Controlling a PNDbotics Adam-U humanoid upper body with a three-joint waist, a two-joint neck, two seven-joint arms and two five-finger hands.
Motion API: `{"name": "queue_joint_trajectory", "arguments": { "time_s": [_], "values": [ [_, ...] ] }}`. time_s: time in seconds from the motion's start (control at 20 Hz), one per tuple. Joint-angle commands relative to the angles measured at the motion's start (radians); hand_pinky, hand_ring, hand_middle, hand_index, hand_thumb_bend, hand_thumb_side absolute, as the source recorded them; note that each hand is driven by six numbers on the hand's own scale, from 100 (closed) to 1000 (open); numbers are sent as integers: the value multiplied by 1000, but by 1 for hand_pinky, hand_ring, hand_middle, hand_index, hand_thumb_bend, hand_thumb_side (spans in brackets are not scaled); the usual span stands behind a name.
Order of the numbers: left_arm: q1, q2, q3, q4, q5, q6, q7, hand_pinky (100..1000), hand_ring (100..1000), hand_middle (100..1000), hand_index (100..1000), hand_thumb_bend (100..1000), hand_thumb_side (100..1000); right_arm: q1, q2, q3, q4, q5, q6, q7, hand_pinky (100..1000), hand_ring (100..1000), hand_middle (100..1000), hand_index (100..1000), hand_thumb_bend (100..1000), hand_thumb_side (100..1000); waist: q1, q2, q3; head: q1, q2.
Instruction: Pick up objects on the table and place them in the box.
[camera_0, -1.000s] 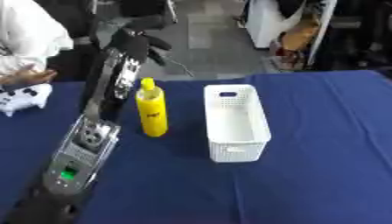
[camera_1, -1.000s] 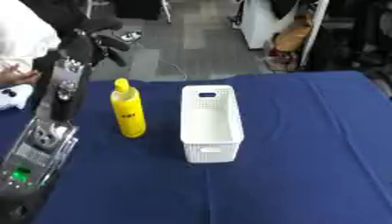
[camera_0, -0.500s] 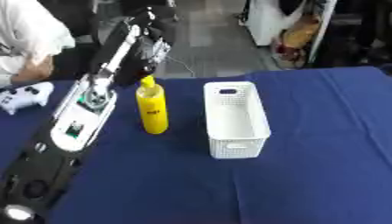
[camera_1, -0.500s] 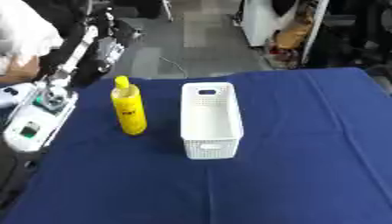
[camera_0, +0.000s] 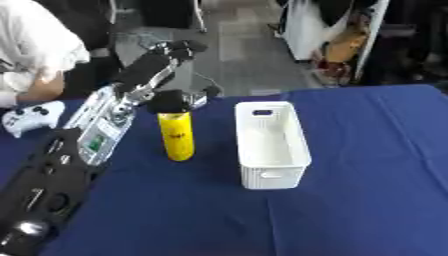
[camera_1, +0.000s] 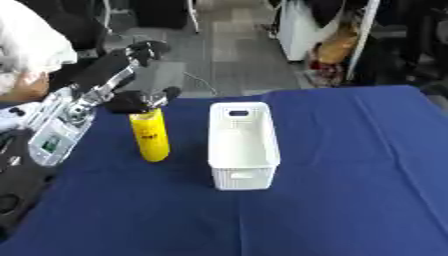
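Note:
A yellow bottle (camera_0: 178, 138) stands upright on the blue table, left of the white perforated box (camera_0: 269, 142), which is empty. My left arm comes in from the lower left. My left hand (camera_0: 160, 67) is at the bottle's top, and a dark part of it (camera_0: 173, 101) covers the cap. The fingers (camera_0: 182, 48) reach up and away behind the bottle, not closed round it. The right hand shows in neither view.
A white game controller (camera_0: 31, 115) lies at the table's far left, near a person in white (camera_0: 35, 55) at the far edge. Blue cloth (camera_0: 367, 165) stretches right of the box and toward the front.
My left hand has come down and to the right, from high behind the bottle to its cap. Bottle and box have stayed put.

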Motion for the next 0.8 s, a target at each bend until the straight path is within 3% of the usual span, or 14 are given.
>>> {"name": "queue_joint_trajectory", "arguments": {
  "time_s": [0.05, 0.4, 0.8],
  "values": [
    [-28, 27, 6, 25, -35, 6, -12, 692, 763, 893, 958, 458, 824, -2, -7, -11, -15, -3, -1, -8, 100, 214, 214, 362, 161, 793, 0, -15, -2, 1, -20],
    [-50, 37, 7, 89, -42, 42, -37, 670, 733, 887, 948, 368, 910, 2, -8, -6, -15, -2, 3, -10, 100, 214, 214, 362, 156, 802, 1, -12, -4, -1, -35],
    [-137, 51, -11, 211, -49, 76, -167, 665, 742, 884, 937, 335, 971, 4, -11, -5, -15, -4, 4, -7, 100, 214, 214, 362, 156, 801, 3, -16, -4, 30, -5]
  ]
}}
